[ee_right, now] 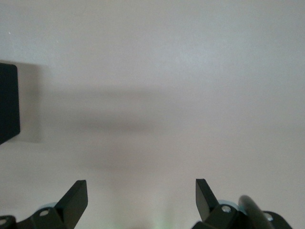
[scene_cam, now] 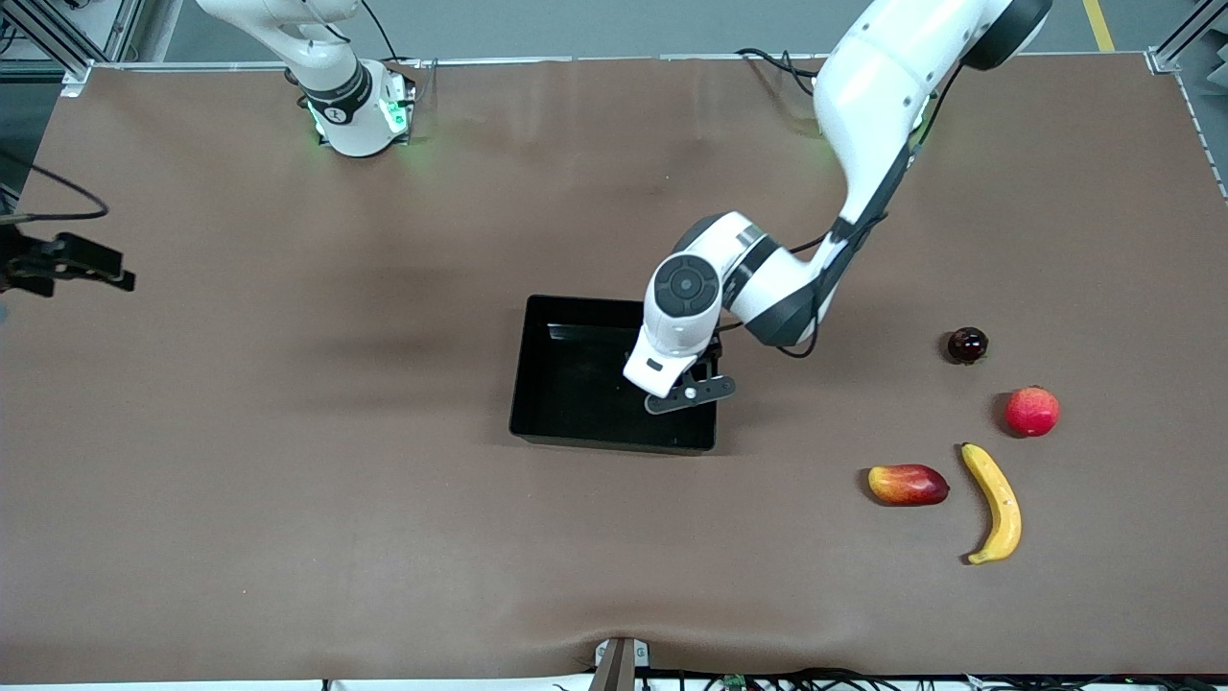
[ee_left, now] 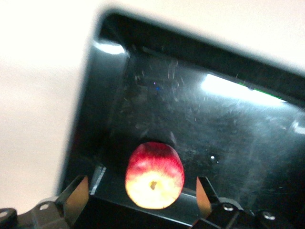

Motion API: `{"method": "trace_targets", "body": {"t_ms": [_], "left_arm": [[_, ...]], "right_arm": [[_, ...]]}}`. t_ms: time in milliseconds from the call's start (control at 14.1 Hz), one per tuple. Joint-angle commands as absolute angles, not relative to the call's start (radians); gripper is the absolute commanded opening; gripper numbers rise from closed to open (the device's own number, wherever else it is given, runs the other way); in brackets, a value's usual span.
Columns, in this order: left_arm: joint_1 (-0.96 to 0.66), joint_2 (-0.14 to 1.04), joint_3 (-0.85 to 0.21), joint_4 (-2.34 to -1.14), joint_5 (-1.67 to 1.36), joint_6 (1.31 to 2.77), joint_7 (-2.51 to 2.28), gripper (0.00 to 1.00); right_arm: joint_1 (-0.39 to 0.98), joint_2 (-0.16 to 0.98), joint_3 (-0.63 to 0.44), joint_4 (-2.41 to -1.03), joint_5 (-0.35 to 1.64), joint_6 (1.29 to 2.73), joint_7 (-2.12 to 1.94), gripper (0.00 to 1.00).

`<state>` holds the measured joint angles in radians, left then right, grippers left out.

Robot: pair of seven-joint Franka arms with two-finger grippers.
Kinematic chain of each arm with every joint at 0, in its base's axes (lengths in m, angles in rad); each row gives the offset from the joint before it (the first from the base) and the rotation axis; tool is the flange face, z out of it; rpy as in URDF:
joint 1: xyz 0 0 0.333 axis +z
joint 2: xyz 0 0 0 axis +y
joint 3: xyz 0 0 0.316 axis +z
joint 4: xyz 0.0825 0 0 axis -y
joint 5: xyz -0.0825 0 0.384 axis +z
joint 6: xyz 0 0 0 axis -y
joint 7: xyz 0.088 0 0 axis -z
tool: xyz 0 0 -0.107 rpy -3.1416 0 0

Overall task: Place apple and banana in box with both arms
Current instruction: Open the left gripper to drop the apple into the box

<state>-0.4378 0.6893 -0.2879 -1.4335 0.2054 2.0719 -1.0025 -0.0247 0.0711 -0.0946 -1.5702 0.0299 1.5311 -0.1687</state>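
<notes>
The black box (scene_cam: 566,384) sits mid-table. My left gripper (scene_cam: 687,392) hangs over the box's end toward the left arm, open. In the left wrist view the apple (ee_left: 154,175), red with a yellow dimpled face, lies in the box (ee_left: 190,109) between the spread fingers (ee_left: 76,195) of the left gripper (ee_left: 142,181), touching neither. The arm hides the apple in the front view. The banana (scene_cam: 995,502) lies on the table toward the left arm's end, nearer the front camera. My right gripper (scene_cam: 67,264) is open and empty over bare table at the right arm's end, and also shows in the right wrist view (ee_right: 140,183).
A red-yellow mango-like fruit (scene_cam: 908,484) lies beside the banana. A pink-red round fruit (scene_cam: 1032,411) and a small dark fruit (scene_cam: 967,345) lie farther from the front camera. A corner of the box (ee_right: 8,102) shows in the right wrist view.
</notes>
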Motion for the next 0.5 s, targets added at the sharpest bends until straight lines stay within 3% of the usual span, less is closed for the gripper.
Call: {"method": "trace_targets", "body": {"t_ms": [0, 213, 427], "left_arm": [[-0.358, 0.539, -0.281, -1.459, 0.222, 1.987, -0.945, 1.0], [-0.214, 0.479, -0.281, -1.46, 0.222, 1.967, -0.814, 1.0], [-0.071, 0.514, -0.276, -1.462, 0.257, 1.97, -0.651, 1.0]], "right_arm": [[-0.025, -0.009, -0.089, -1.692, 0.003, 1.585, -0.176, 1.0], [-0.025, -0.028, -0.091, -1.704, 0.003, 1.62, -0.178, 1.0], [-0.044, -0.025, -0.092, -1.694, 0.003, 1.647, -0.184, 1.0]]}}
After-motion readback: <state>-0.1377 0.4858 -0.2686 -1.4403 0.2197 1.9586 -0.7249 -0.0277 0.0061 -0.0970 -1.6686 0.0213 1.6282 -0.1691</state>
